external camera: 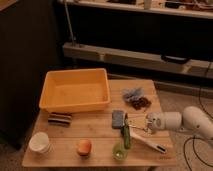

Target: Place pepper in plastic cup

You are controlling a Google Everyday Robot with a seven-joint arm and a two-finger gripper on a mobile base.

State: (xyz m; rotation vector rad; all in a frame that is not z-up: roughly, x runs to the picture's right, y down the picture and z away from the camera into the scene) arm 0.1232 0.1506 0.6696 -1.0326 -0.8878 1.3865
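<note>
- Camera view looks down on a wooden worktop [95,131], with the pepper [127,137] near the middle of its near edge, a little toward the right.
- The pepper is slim, long and dark green, slightly curved, and its length runs from the far side toward the near edge.
- Its lower tip ends just beside the rim of the plastic cup [119,151], a small translucent light-green cup standing right at the near edge; the tip is not inside the cup.
- The gripper [129,126] sits over the right half of the worktop, reaching in from the right edge on a white arm [172,121], and it is clamped on the upper part of the pepper.
- Close neighbours (tight on both sides): a grey-blue sponge [118,119] just beside the pepper's upper end, and a white utensil [148,143] lying aslant toward the near right corner.
- An orange fruit [84,147] stands at the near edge, near the cup but apart from it; a white cup [40,142] takes the near left corner.
- An orange bin [75,91] fills the far left part, with a striped block [60,119] in front of it.
- A crumpled blue bag [132,94] and a dark reddish cluster [141,103] lie by the far right corner.
- Bare wood lies in the middle, between the striped block and the sponge.
</note>
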